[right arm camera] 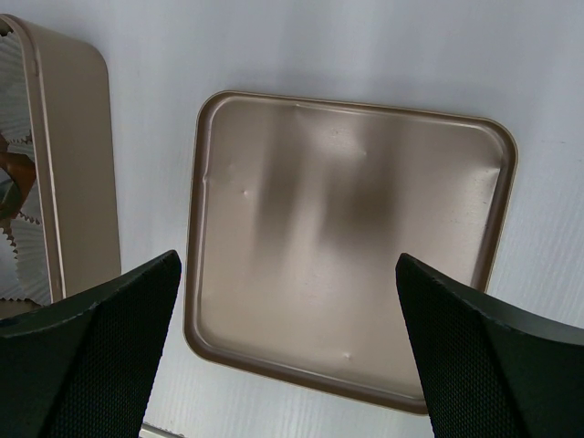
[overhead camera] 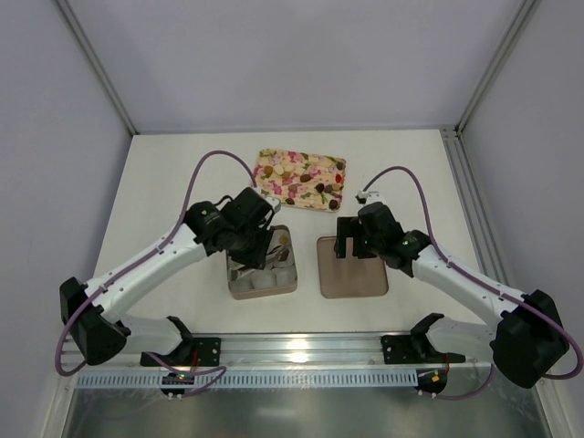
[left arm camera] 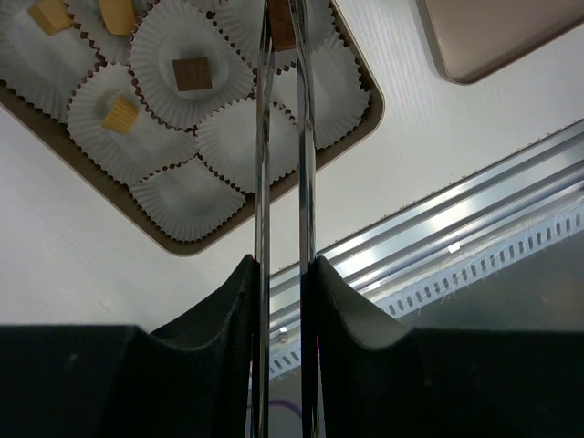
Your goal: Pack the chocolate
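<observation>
Step in hand, filling the box (left arm camera: 361,137): the left gripper (left arm camera: 281,9) pinches a dark chocolate piece (left arm camera: 282,32) above the paper cups (left arm camera: 182,196) at 12 o'clock of the wrist view. Four seated pieces (left arm camera: 192,73) lie toward 10 o'clock. The right gripper (right arm camera: 287,301) hangs spread over the lid (right arm camera: 356,182), holding nothing. The next move probably calls for lowering into a bare cup, then a gentle release.

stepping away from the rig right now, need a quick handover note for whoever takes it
Left hand: shut on a brown chocolate piece, over the box.
Right hand: open, empty, above the square brown lid beside the box.
Done: at least four pieces sit in paper cups, a dark piece and tan pieces.
Left: place the held piece, fill the empty cups, put the lid on. What remains on the floral tray can't be told.
</observation>
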Motion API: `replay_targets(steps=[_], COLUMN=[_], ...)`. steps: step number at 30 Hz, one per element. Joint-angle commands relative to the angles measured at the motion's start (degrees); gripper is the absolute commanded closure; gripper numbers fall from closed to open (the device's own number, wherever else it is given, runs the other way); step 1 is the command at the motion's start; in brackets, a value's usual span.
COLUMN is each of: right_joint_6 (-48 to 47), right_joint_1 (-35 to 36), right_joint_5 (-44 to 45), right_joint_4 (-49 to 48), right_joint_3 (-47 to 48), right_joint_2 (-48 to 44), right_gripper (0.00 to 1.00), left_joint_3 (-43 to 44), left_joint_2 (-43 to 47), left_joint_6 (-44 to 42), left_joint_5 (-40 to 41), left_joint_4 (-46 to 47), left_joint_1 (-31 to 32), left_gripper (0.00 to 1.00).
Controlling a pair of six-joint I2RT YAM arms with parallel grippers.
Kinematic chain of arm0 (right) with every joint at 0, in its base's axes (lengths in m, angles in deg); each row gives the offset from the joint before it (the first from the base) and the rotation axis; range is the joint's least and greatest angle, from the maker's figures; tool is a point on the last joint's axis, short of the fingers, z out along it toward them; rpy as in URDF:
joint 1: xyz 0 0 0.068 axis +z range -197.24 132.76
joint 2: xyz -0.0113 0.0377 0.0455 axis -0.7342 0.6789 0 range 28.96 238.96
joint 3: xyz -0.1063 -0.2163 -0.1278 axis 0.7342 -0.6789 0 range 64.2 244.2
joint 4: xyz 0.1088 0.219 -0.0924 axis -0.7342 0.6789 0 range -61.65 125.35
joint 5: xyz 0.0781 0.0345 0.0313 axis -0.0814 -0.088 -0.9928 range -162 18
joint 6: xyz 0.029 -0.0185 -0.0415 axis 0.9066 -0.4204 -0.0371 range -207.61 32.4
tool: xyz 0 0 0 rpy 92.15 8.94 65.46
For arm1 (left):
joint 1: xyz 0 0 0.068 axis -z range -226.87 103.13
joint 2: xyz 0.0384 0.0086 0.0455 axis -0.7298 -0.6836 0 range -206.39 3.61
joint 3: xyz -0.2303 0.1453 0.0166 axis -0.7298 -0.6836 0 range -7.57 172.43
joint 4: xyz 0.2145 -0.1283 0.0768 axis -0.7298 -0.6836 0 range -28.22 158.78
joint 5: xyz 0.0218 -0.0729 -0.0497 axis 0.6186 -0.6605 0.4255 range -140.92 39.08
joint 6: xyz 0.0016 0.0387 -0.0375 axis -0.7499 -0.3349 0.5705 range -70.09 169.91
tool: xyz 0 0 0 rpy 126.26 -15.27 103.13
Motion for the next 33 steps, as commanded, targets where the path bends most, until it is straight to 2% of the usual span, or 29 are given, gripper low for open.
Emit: replay_targets(steps=[1,16,24,33], right_joint_6=[-0.14,-0.49,-0.58,-0.67], right_joint_1=[-0.09,-0.09,-0.09,-0.09], right_joint_5=[0.4,0.23,0.31,0.14], right_joint_4=[-2.15,-2.59,-2.41,-2.24], right_joint_3=[0.65,0.3,0.3,0.47], right_joint_2=[0.01,0.18,0.01,-0.17], right_gripper=[0.0,0.0,0.0,0.0], left_joint_3=[0.17,-0.27,-0.35,2.89], left_joint_2=[-1.21,-3.5,-3.59,-2.1], left_joint_6=[1.38,2.43,2.43,2.0], left_joint_5=[-0.15,3.19,2.93,3.11], left_joint_4=[2.91,3.61,3.79,1.51], left_joint_1=[0.68,1.3,1.47,1.56], left_gripper=[0.74,0.68,0.61,0.61])
